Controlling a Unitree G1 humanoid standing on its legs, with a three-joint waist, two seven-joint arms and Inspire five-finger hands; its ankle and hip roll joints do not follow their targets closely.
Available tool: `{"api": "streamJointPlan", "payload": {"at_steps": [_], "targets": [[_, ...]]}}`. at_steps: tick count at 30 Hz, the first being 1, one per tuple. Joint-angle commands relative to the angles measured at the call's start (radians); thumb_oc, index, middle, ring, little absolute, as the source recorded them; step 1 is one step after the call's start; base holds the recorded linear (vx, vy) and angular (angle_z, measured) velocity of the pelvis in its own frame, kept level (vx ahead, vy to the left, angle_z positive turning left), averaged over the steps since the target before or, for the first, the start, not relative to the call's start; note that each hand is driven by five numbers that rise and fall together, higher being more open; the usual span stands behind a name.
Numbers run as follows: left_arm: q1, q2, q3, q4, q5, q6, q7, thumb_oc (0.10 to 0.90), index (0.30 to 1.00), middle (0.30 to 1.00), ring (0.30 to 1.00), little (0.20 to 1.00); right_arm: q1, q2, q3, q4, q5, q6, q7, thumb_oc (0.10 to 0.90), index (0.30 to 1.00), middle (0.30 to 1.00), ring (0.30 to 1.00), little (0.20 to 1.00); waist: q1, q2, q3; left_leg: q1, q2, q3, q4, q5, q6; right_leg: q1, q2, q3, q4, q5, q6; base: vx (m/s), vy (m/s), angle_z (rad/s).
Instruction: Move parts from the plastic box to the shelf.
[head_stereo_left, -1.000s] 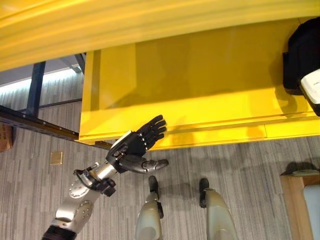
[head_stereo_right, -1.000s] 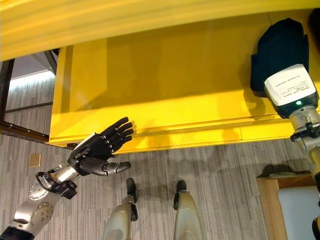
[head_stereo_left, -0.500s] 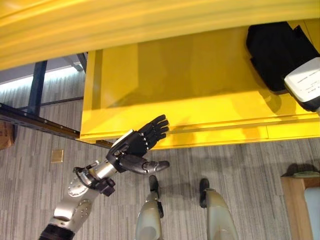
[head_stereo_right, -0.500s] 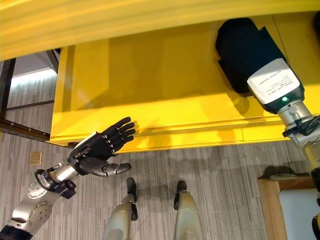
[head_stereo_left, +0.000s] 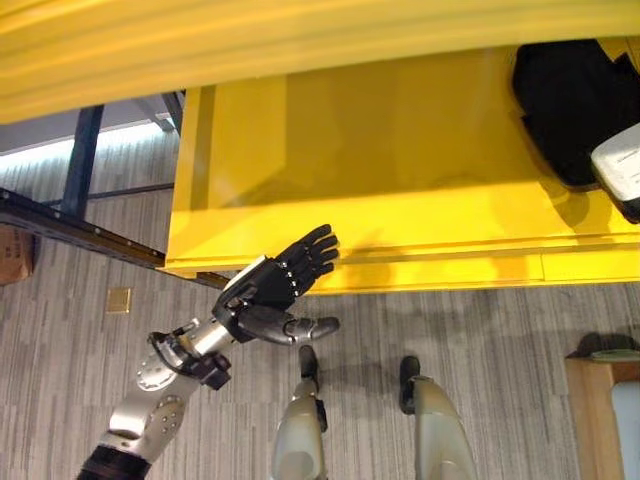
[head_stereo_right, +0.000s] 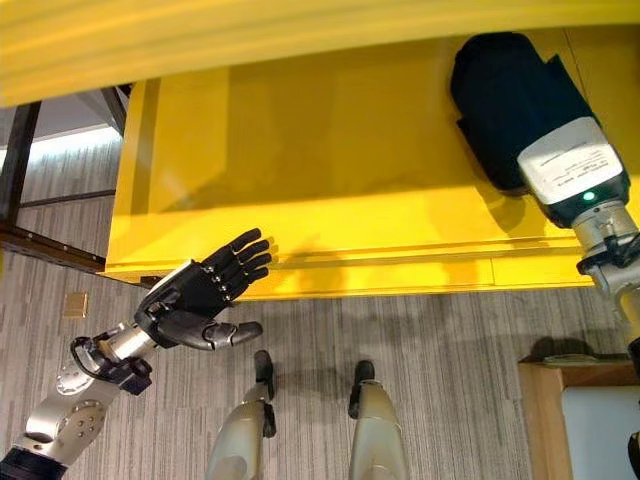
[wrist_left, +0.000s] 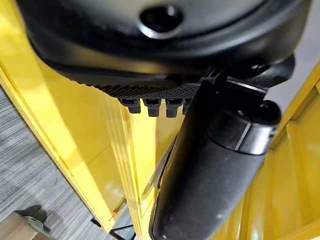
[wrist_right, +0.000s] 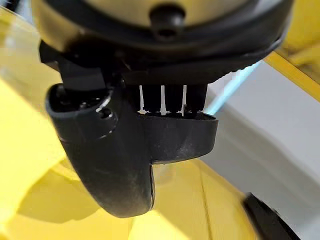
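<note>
The yellow shelf (head_stereo_left: 400, 150) spans the upper part of both eye views, with a raised front lip (head_stereo_left: 430, 268). My right hand (head_stereo_right: 510, 105) reaches from the right deep onto the shelf floor as a dark mass past its white wrist cover. Whether it holds a part I cannot make out. In the right wrist view the hand (wrist_right: 115, 165) hangs over yellow metal. My left hand (head_stereo_left: 268, 290) is open with straight fingers, just in front of the lip near the shelf's left end, holding nothing. The left wrist view shows its thumb (wrist_left: 215, 170) against the shelf's yellow face (wrist_left: 75, 130).
A wooden-edged surface (head_stereo_right: 540, 400) stands at the lower right over grey carpet. A dark rail (head_stereo_left: 70, 225) runs at the left beyond the shelf's end, and a small brass plate (head_stereo_left: 119, 300) lies in the floor there.
My right hand has moved left and deeper into the shelf. The view has shifted a little, so the shelf sits slightly further right. The left hand has hardly moved.
</note>
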Motion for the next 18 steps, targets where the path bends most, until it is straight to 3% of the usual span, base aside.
{"api": "streamJointPlan", "payload": {"at_steps": [1, 2, 3, 4, 5, 18], "targets": [[-0.055, 0.046, 0.000, -0.106, -0.068, -0.088, -0.029, 0.900, 1.000, 1.000, 1.000, 1.000, -0.144, -0.055, -0.022, 0.007, 0.082, 0.091, -0.044, 0.400, 0.300, 0.300, 0.300, 0.300, -0.021, -0.066, -0.026, 0.047, 0.016, 0.022, 0.065, -0.109, -0.013, 0.132, 0.032, -0.022, -0.204, 0.020, 0.017, 0.00, 0.000, 0.00], [-0.060, 0.044, -0.001, -0.103, -0.067, -0.087, -0.027, 0.900, 1.000, 1.000, 1.000, 1.000, -0.154, -0.053, -0.017, 0.013, 0.073, 0.081, -0.041, 0.400, 0.300, 0.300, 0.300, 0.300, -0.022, -0.066, -0.025, 0.049, 0.016, 0.023, 0.062, -0.109, -0.013, 0.134, 0.032, -0.021, -0.205, 0.020, 0.018, 0.00, 0.000, 0.00], [-0.063, 0.042, -0.002, -0.100, -0.068, -0.086, -0.028, 0.900, 1.000, 1.000, 1.000, 1.000, -0.162, -0.053, -0.011, 0.019, 0.066, 0.071, -0.041, 0.551, 0.511, 0.511, 0.511, 0.511, -0.022, -0.065, -0.025, 0.051, 0.016, 0.024, 0.061, -0.109, -0.013, 0.135, 0.032, -0.020, -0.206, 0.020, 0.018, 0.00, 0.000, 0.00], [-0.064, 0.042, -0.002, -0.100, -0.069, -0.086, -0.028, 0.900, 1.000, 1.000, 1.000, 1.000, -0.165, -0.053, -0.008, 0.022, 0.061, 0.068, -0.041, 0.641, 0.638, 0.638, 0.638, 0.638, -0.022, -0.065, -0.025, 0.050, 0.016, 0.024, 0.061, -0.109, -0.013, 0.135, 0.032, -0.020, -0.205, 0.020, 0.018, 0.00, 0.000, 0.00], [-0.065, 0.036, -0.001, -0.101, -0.064, -0.086, -0.025, 0.900, 1.000, 1.000, 1.000, 1.000, -0.170, -0.052, 0.002, 0.034, 0.080, 0.067, -0.042, 0.900, 1.000, 1.000, 1.000, 1.000, -0.022, -0.064, -0.025, 0.053, 0.016, 0.025, 0.059, -0.108, -0.013, 0.136, 0.030, -0.019, -0.208, 0.021, 0.018, 0.00, 0.000, 0.00], [-0.061, 0.020, 0.000, -0.106, -0.060, -0.079, -0.023, 0.900, 1.000, 1.000, 1.000, 1.000, -0.192, -0.037, 0.028, -0.017, 0.049, -0.012, -0.014, 0.900, 1.000, 1.000, 1.000, 1.000, -0.023, -0.067, -0.035, 0.064, 0.016, 0.029, 0.052, -0.106, -0.015, 0.144, 0.029, -0.017, -0.213, 0.020, 0.017, 0.00, 0.000, 0.00]]}}
